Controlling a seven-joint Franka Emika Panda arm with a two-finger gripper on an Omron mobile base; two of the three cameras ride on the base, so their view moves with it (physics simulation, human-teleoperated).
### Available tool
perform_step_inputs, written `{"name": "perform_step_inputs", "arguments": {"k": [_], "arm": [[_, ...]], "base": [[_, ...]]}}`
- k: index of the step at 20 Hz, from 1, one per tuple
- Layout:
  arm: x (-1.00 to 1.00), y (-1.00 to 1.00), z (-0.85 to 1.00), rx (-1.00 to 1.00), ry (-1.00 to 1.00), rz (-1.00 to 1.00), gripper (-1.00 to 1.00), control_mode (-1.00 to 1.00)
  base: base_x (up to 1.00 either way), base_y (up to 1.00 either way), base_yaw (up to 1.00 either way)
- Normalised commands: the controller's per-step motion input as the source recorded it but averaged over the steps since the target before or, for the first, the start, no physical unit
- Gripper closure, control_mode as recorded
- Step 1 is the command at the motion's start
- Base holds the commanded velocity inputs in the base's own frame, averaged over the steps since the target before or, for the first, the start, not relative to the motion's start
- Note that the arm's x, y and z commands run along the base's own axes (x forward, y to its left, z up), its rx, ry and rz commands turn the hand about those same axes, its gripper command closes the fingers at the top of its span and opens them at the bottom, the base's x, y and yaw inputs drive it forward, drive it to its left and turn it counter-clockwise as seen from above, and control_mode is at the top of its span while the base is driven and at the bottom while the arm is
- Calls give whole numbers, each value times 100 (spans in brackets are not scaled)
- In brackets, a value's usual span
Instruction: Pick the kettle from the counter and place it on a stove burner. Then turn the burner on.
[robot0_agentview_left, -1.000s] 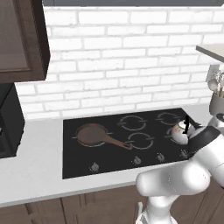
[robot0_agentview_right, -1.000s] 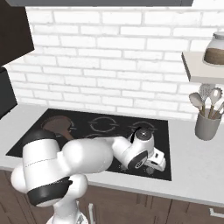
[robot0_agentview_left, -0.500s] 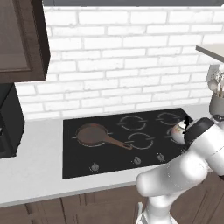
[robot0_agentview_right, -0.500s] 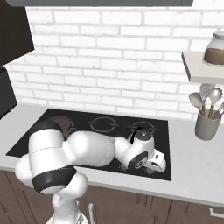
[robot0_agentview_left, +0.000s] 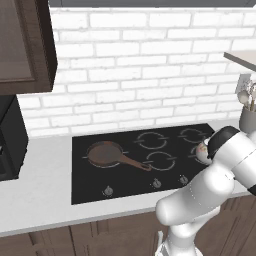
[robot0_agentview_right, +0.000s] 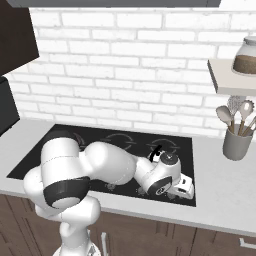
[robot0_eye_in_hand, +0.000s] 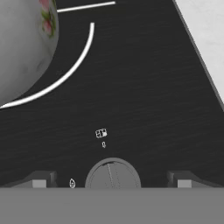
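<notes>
The white flowered kettle (robot0_agentview_right: 168, 160) with its black handle stands on the front right stove burner of the black cooktop (robot0_agentview_right: 50, 145). My arm hides most of the kettle (robot0_agentview_left: 201, 150) in the left base view. In the hand view, the kettle (robot0_eye_in_hand: 22, 43) fills the top left inside the white burner ring (robot0_eye_in_hand: 70, 72). My gripper (robot0_agentview_right: 183, 187) hangs low over the cooktop's front right corner, beside the kettle and apart from it. There the gripper (robot0_eye_in_hand: 111, 179) is open, its fingertips (robot0_eye_in_hand: 41, 179) either side of a round grey knob (robot0_eye_in_hand: 113, 173). The pale counter (robot0_eye_in_hand: 205, 30) lies at the right.
A dark brown frying pan (robot0_agentview_left: 105, 153) sits on the left burner. Further knobs (robot0_agentview_left: 156, 183) line the cooktop's front edge. A grey utensil pot (robot0_agentview_right: 236, 143) stands on the counter at the right, below a shelf with a jar (robot0_agentview_right: 247, 57). A brick wall closes the back.
My arm's elbow has swung up and left, covering more of the kettle in the left base view. The hand has barely moved. The kettle has stayed put and the jaws stay open.
</notes>
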Motion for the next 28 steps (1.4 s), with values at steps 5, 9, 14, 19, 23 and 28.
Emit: {"name": "perform_step_inputs", "arguments": {"k": [5, 9, 14, 19, 23, 28], "arm": [[1, -1, -1, 0, 0, 0, -100, -100], [0, 0, -7, 0, 0, 0, 100, -100], [0, 0, 0, 0, 0, 0, 100, -100], [0, 0, 0, -4, 0, 13, 100, -100], [0, 8, 0, -9, -2, 24, 100, -100], [0, 12, 0, -11, 0, 40, 100, -100]], "base": [[0, 0, 0], [0, 0, 0], [0, 0, 0], [0, 0, 0], [0, 0, 0], [0, 0, 0]]}}
